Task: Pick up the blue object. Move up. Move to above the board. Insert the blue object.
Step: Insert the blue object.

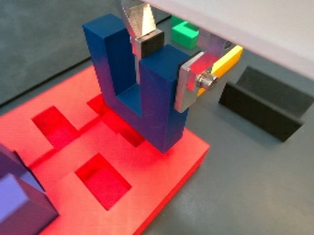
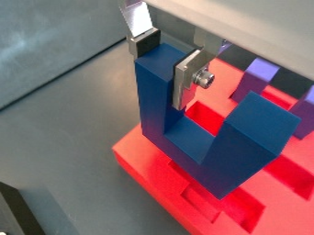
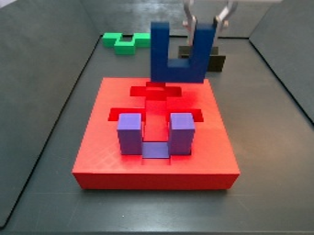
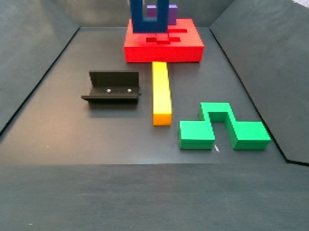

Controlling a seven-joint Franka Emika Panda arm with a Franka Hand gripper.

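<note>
Wrist views: the gripper [image 1: 166, 57] is clamped on one prong of the blue object [image 1: 138, 87], w/ silver fingers [image 2: 188, 78] on either side of it. The block's base sits low over the board [image 1: 166, 188], near the open recesses.

Side views: blue object [image 3: 178, 53] hangs upright above the board's [image 3: 153, 170] far end; purple block [image 3: 149, 133] is already seated (nearer end). Fixture [image 4: 111, 88], yellow bar [image 4: 161, 92] & green block [image 4: 222, 125] lie on the floor, well apart.

Judged progress: pick-up, lift & transfer done; insertion left, not yet seated.

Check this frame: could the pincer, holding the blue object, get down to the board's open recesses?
Probably yes. The pincer grips one prong of the blue object, over the board; the purple block sits apart.
</note>
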